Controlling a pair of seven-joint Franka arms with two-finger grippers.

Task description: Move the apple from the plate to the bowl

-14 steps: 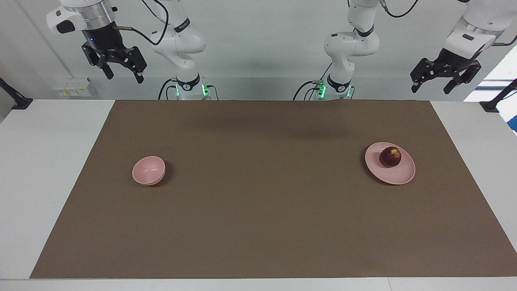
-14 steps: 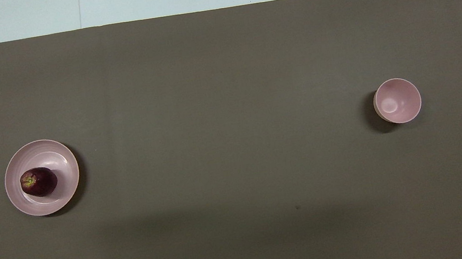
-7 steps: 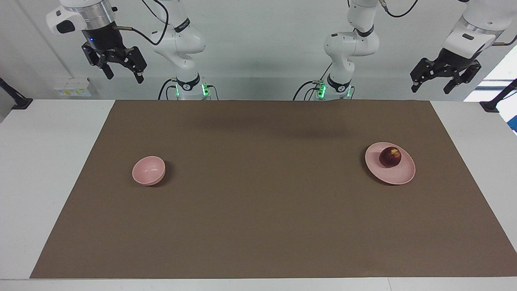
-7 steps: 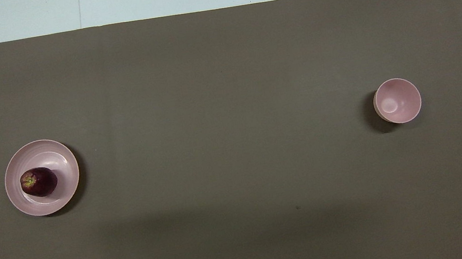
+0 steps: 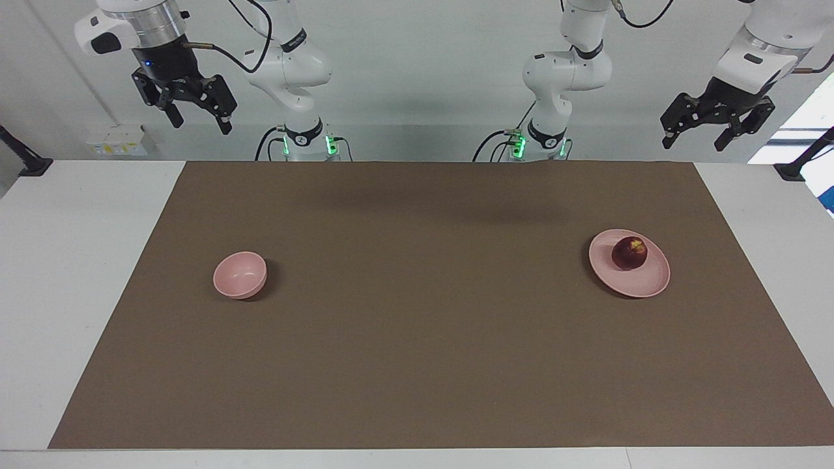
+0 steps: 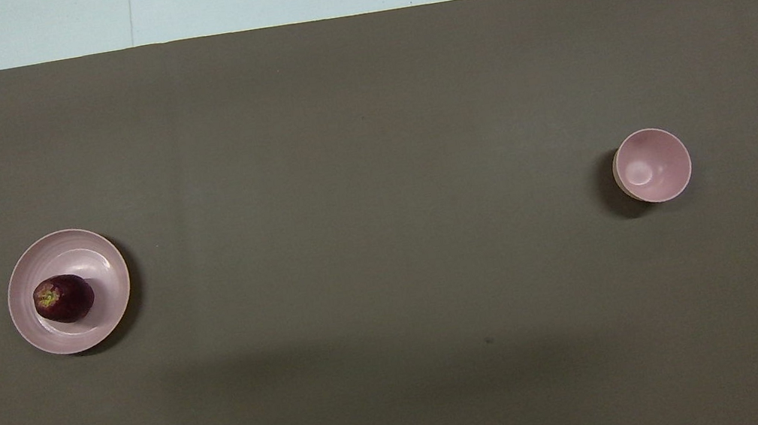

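So nothing's been picked up yet. The apple (image 5: 629, 253) is sitting on the plate (image 5: 642, 283) toward the left arm's end of the surface, on the part of the plate nearer the robots. The bowl (image 5: 240, 275) is well apart from it, toward the right arm's end, and it has nothing in it.

The left tool (image 5: 697, 133) is up in the air by its end of the surface, fingers spread and holding nothing. The right tool (image 5: 201, 122) is the same at its end, so I'd just let that arm wait.

For the grab, I'd use the left arm since it's the closer one. Come down straight over the apple with the fingers wide, and straddle its fattest part, not the top near the stem. It's round, so a glancing touch will probably roll it across the plate. Close gently, then lift clear of the rim before you carry it. The bowl is barely wider than the apple, so centre it before you let go.
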